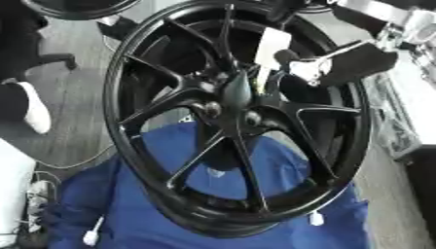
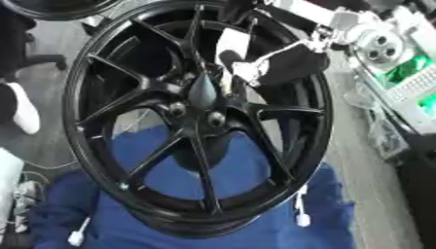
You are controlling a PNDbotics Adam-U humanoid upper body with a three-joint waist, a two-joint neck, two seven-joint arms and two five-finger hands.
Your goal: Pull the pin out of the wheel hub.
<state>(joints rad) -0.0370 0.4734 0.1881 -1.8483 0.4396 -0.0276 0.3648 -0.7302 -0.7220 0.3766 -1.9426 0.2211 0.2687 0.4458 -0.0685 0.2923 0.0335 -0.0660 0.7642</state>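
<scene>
Right now my right hand [image 1: 328,63] reaches in from the upper right and sits against the upper spokes of the wheel hub [image 1: 237,119], just above its centre. Its fingers are toward the middle of the wheel, but they blur into the black spokes, so I cannot tell whether they are pinching anything, closing in or held open. I judge the hand is there because the pin sits near the centre, yet I cannot make the pin out as a separate piece; a pale strip [image 1: 271,46] shows beside the hand and is not part of the hand itself. The wheel fills most of the view, leaning and tilted toward me so its face is open to the reach, with a grey cone covering the centre bore. Under it lies a blue cloth [image 1: 204,228], probably to cushion the rim and keep it from sliding. My left hand is nowhere in sight.
</scene>
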